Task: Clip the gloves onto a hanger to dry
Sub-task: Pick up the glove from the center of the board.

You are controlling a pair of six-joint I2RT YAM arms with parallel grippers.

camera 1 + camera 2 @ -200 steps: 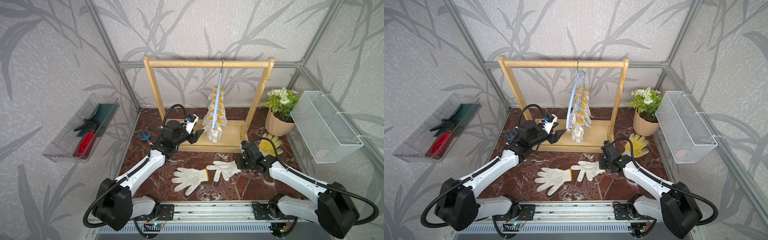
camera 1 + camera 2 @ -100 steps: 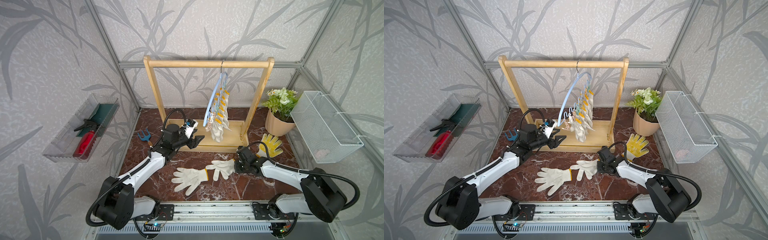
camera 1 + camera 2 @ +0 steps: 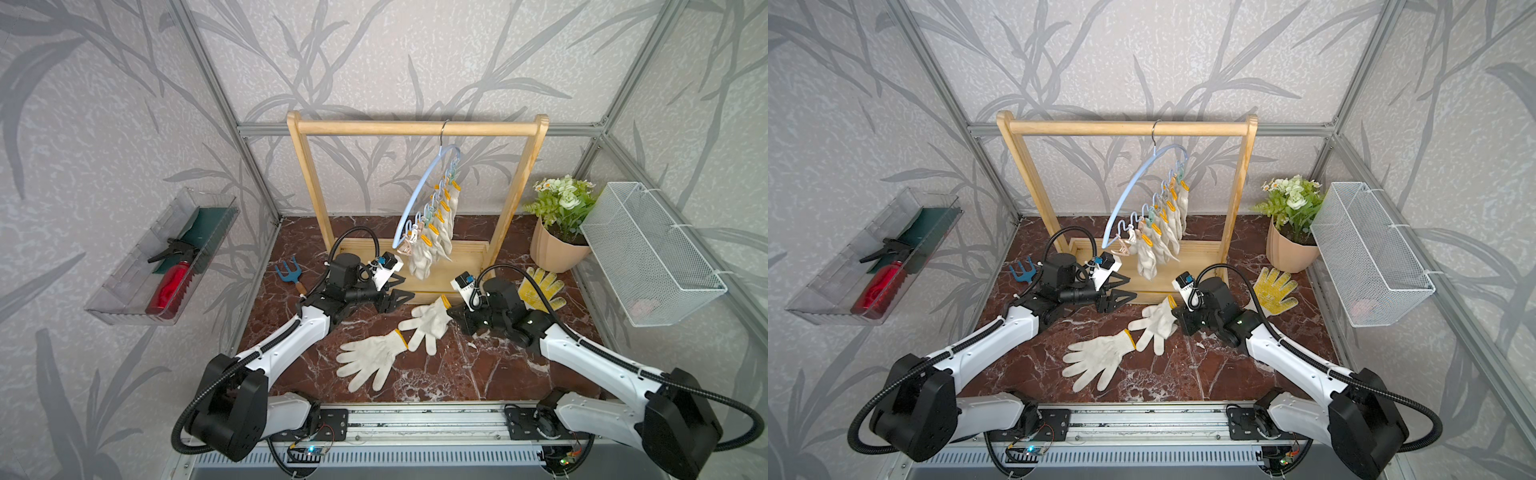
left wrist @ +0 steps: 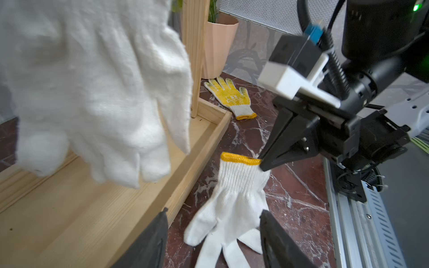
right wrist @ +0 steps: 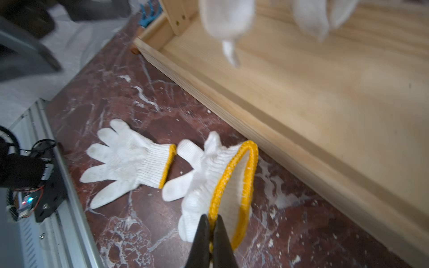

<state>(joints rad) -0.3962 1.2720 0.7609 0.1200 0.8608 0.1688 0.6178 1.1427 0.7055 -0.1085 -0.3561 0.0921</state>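
Wooden rack (image 3: 415, 126) along the surface's back edge carries the hanger (image 3: 419, 195). Clipped gloves (image 3: 432, 245) crowd it, and the low-end clips seem free. Pickup step: the right gripper (image 5: 211, 218) pinches the held glove (image 3: 428, 322) by its cuff at mid-surface, with the second glove (image 3: 374, 361) beside it. Left gripper (image 3: 405, 287) spread, empty. Next, I judge: raise the cuff to a free clip.

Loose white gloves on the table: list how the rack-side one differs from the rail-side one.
The right end effector pinches the rack-side glove by its cuff; the rail-side glove is ungripped. The rack-side glove's cuff is lifted open; the rail-side glove lies flat. Both are off-white knit with yellow trim.
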